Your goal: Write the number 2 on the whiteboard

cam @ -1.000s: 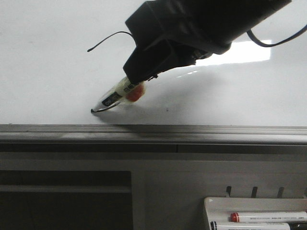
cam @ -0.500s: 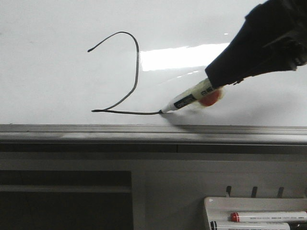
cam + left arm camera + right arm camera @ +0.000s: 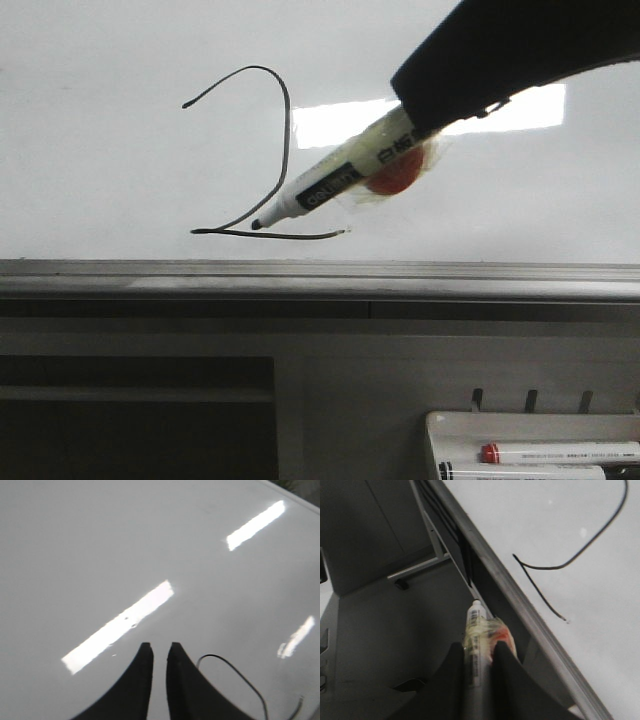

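Number 2 [image 3: 262, 160] complete on the whiteboard [image 3: 100, 150], just above its ledge. Right claw [image 3: 479, 652] clamped on marker [image 3: 335, 180], tip seemingly lifted near the base stroke. Left claw [image 3: 159, 652] nearly closed, empty. Risk: stray touch smearing wet ink.

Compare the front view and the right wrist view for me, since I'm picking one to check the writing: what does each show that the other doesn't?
Only the front view shows the whole number 2 and the marker tray. Only the right wrist view shows the right gripper shut on the marker from close up. Both show the marker, the 2's base stroke, the whiteboard and its ledge.
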Controlling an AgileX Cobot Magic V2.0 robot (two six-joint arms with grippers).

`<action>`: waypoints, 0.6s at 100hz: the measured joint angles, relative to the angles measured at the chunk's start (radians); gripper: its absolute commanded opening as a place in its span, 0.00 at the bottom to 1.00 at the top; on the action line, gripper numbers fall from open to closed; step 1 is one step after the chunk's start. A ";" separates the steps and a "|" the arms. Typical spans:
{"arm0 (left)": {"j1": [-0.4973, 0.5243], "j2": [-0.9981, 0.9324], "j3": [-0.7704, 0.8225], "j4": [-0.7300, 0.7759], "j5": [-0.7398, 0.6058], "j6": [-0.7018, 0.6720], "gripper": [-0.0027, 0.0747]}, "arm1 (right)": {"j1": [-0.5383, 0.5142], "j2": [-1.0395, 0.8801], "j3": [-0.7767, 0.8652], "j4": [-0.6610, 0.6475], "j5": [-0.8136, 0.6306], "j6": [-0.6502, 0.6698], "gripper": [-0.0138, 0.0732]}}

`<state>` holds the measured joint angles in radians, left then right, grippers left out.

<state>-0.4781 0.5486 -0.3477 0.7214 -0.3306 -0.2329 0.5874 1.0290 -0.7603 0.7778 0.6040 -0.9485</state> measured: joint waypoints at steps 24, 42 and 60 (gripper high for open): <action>-0.185 0.203 0.015 0.078 -0.034 -0.001 0.42 | 0.041 0.000 -0.007 -0.007 -0.032 0.000 0.10; -0.247 0.401 0.000 0.119 -0.036 0.001 0.42 | 0.041 0.000 -0.010 -0.011 -0.036 0.000 0.10; -0.247 0.513 -0.060 0.119 -0.080 0.003 0.42 | 0.041 0.000 -0.010 -0.011 -0.026 0.000 0.10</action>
<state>-0.7252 1.0619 -0.4079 0.8404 -0.4108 -0.2299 0.6287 1.0290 -0.7699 0.7671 0.5779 -0.9485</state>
